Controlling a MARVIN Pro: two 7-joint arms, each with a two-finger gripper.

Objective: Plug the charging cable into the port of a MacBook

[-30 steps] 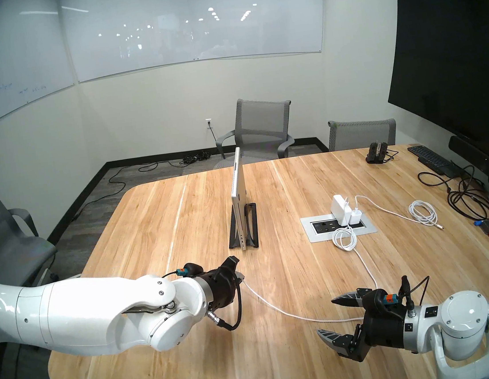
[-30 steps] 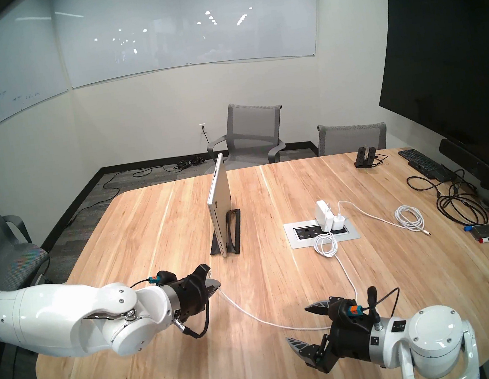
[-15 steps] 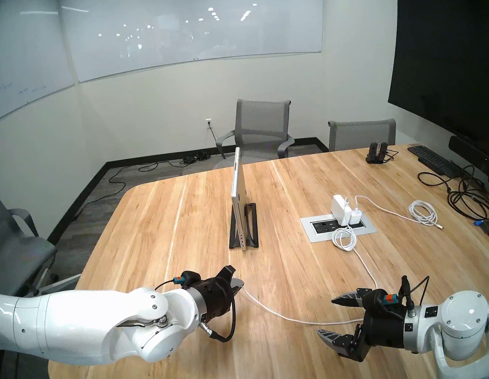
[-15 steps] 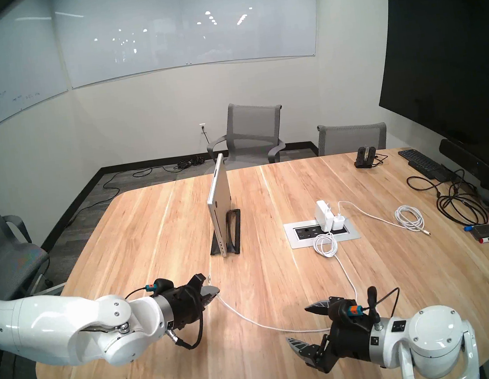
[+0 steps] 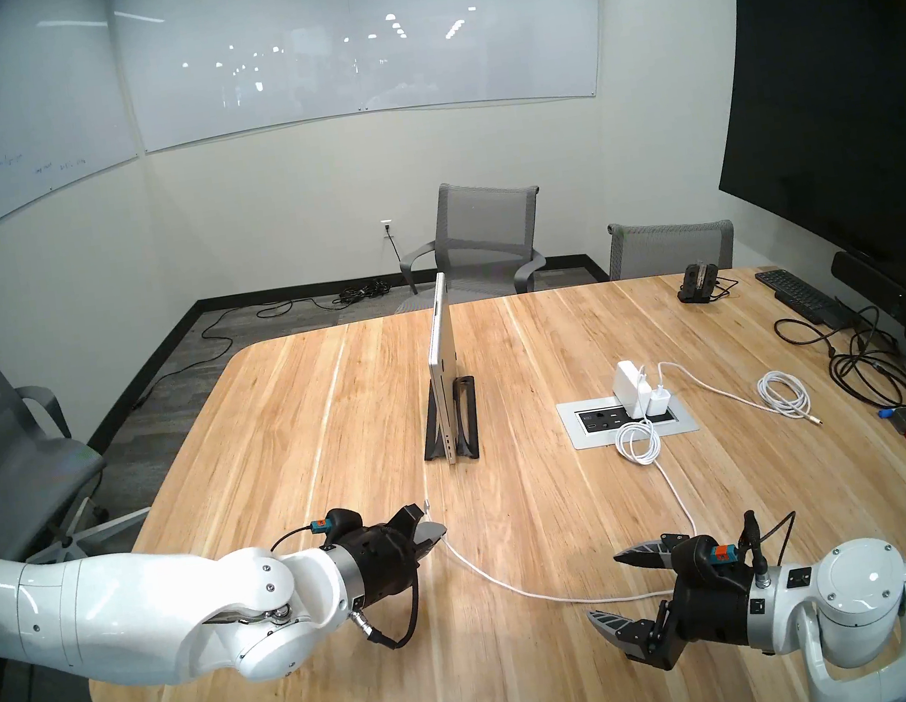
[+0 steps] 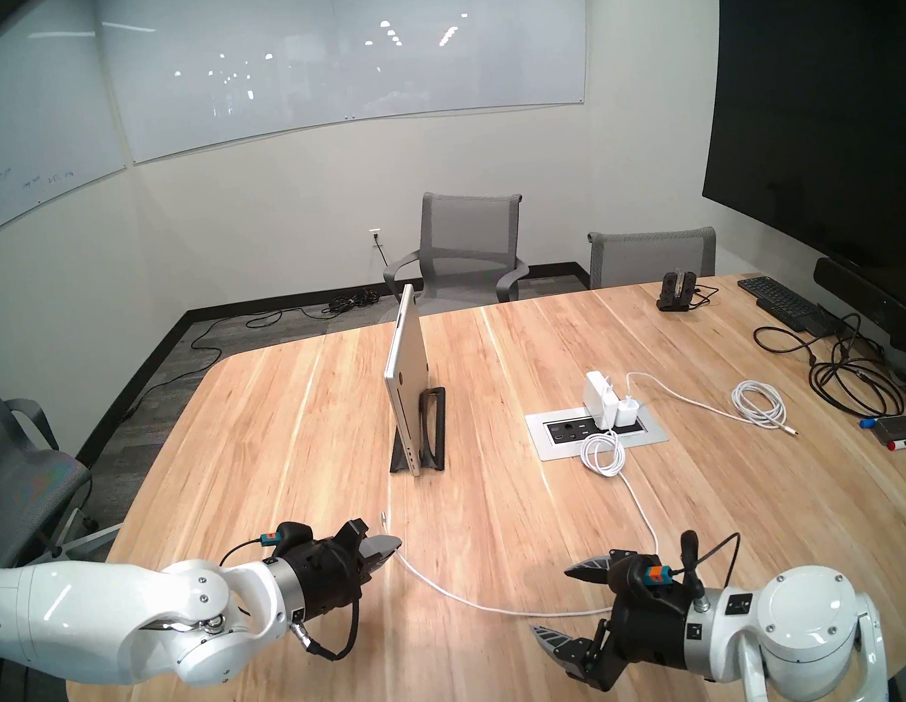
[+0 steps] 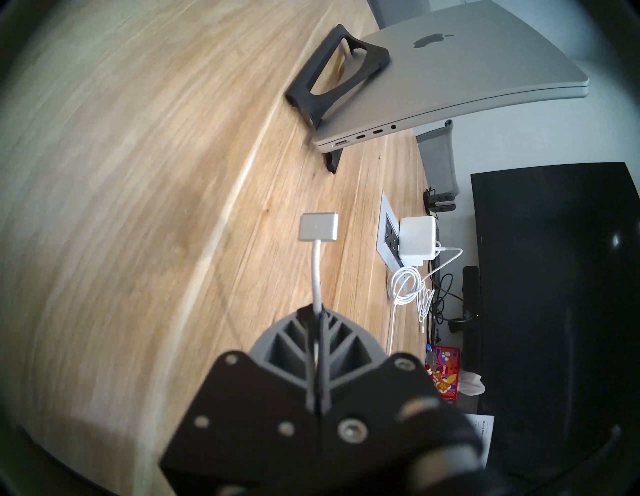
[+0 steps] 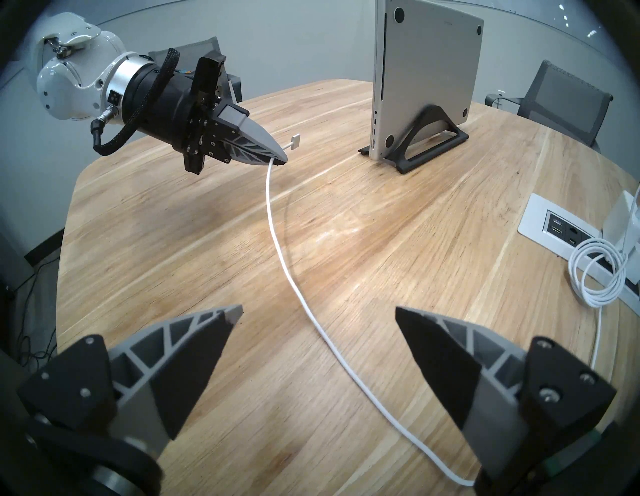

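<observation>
The silver MacBook [image 5: 445, 377] stands on edge in a black stand [image 5: 463, 421] mid-table, its ports [image 7: 360, 136] on the near edge facing my left gripper. My left gripper [image 5: 440, 530] hovers short of that edge, shut on the white charging cable [image 5: 515, 580] just behind its flat silver connector [image 7: 318, 227]. The connector sticks out past the fingertips, apart from the laptop. The cable sags to the table and runs under my right gripper [image 5: 605, 586]. That gripper is open at the near right and holds nothing.
A recessed power box [image 5: 593, 429] holds a white charger brick [image 5: 629, 379], with a loose cable loop [image 5: 637, 441] in front. Further right lie a coiled white cable [image 5: 783, 393], black cables [image 5: 867, 373] and a black keyboard [image 5: 799, 293]. Grey chairs surround the table.
My left arm has drawn back toward the near left, carrying the cable a little away from the MacBook. The right arm has not moved.
</observation>
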